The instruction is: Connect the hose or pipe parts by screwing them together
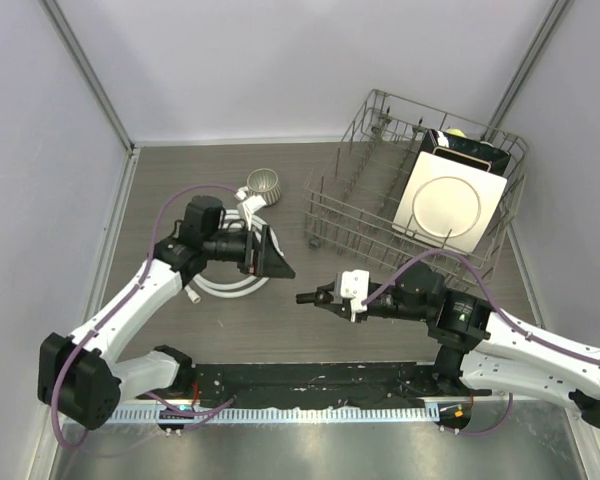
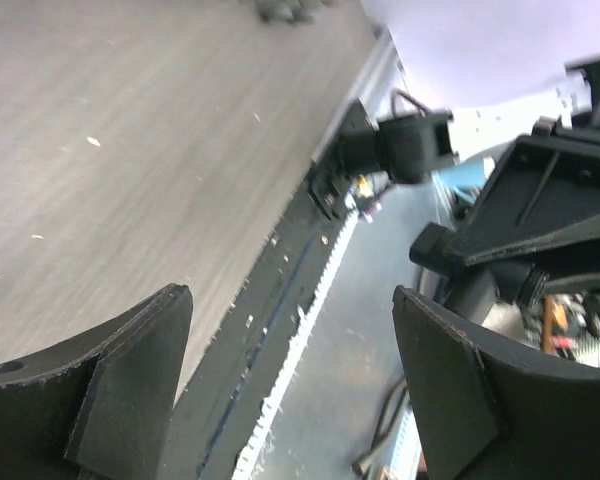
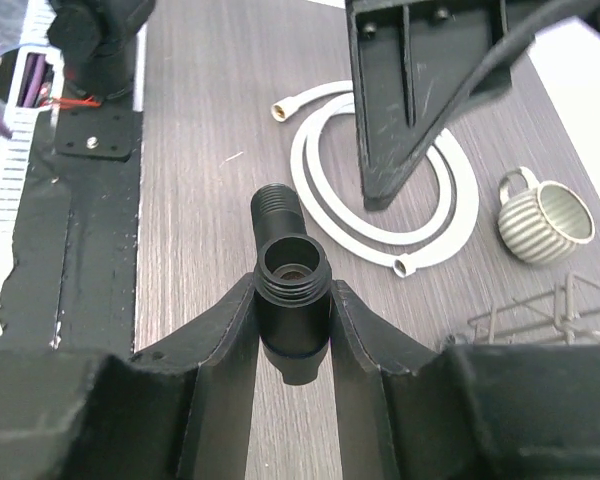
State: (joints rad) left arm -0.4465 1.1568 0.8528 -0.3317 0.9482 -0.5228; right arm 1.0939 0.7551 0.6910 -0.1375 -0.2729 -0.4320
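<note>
Clenching my right fingers (image 3: 220, 345) on the black fitting (image 3: 293, 290) well clear of the mug (image 1: 266, 183), I judged my spread, empty left fingers (image 2: 130, 380) should pinch the hose (image 1: 223, 288), coiled beside that mug, near its nut (image 3: 278, 109).

I count one white hose (image 1: 228, 289), one black fitting (image 3: 293, 300) and one ribbed mug (image 1: 265, 183). There is one wire rack (image 1: 330, 215) with one square plate (image 1: 448, 205).

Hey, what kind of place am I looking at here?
Probably a robot lab cell staged as a kitchen: two arms bolted to a table boxed in by plain walls, with a dish rack holding a plate, and a mug.
</note>
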